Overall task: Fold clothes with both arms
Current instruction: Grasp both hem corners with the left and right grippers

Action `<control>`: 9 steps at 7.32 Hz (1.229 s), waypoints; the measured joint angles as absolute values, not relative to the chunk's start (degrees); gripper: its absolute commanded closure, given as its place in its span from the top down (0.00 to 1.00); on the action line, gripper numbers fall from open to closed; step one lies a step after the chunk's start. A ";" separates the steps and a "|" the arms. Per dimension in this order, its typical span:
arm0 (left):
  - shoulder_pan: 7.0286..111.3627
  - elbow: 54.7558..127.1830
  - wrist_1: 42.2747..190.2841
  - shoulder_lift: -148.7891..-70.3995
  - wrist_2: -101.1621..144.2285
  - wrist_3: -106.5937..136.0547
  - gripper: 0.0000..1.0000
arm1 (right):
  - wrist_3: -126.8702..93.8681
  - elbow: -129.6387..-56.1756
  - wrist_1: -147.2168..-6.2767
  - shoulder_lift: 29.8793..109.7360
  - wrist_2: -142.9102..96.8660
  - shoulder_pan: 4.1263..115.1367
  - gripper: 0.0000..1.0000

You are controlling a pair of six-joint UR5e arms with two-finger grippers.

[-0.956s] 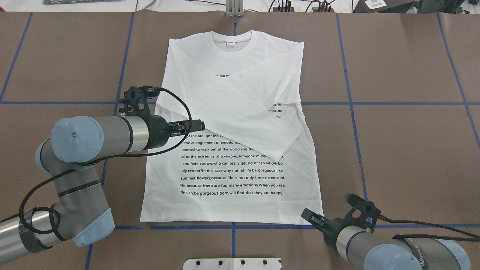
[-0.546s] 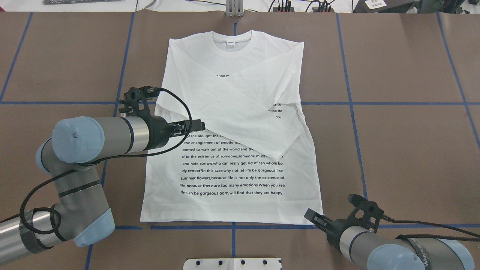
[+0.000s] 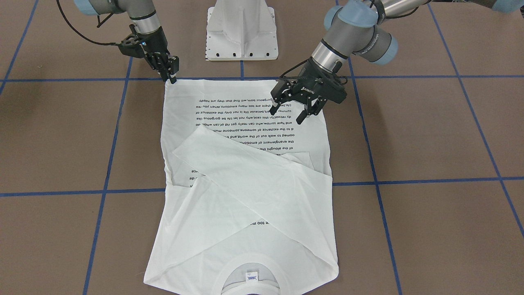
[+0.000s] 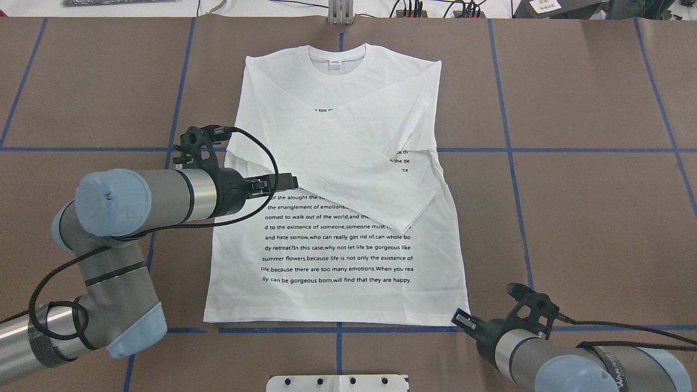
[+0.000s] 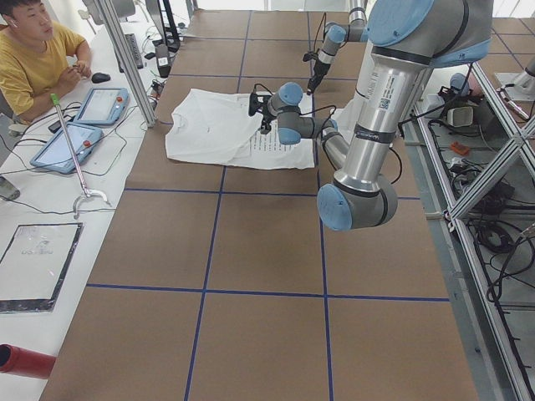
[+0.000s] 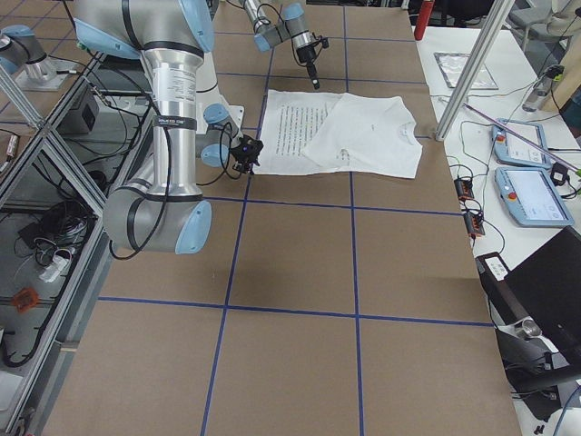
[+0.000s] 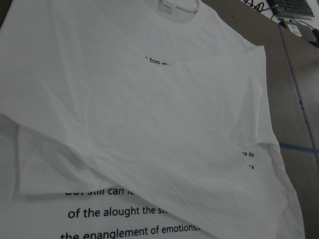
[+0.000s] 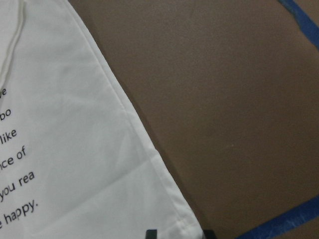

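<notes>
The white long-sleeved T-shirt (image 4: 337, 245) lies flat with its text side up and the collar (image 4: 336, 59) at the far end. Both sleeves are folded across the chest (image 3: 254, 180). My left gripper (image 3: 288, 114) hovers open over the shirt's left side, above the printed lines, with nothing between its fingers; it also shows in the overhead view (image 4: 288, 182). My right gripper (image 4: 460, 318) is low at the near right hem corner (image 8: 192, 226). It is open, and in the right wrist view the corner lies between its fingertips (image 8: 151, 233).
The white pedestal (image 3: 241, 32) stands at the robot's edge of the brown table, just behind the hem. Blue tape lines (image 4: 544, 149) cross the table. A seated person (image 5: 33, 58) and tablets (image 5: 100, 104) are at the side bench beyond the collar end.
My right gripper has shifted slightly right and back toward the robot's edge, to the hem corner. The left arm and the shirt have not moved.
</notes>
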State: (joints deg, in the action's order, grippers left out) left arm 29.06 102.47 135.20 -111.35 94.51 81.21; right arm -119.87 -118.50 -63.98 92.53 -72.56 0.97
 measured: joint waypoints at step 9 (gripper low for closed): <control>23.78 111.97 130.51 -100.82 89.55 91.03 0.92 | -119.82 -121.43 -63.97 94.17 -73.39 1.17 0.00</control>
State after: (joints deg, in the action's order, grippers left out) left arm 23.78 111.97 130.51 -100.82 89.55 91.03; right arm -119.82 -121.43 -63.97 94.17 -73.39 1.17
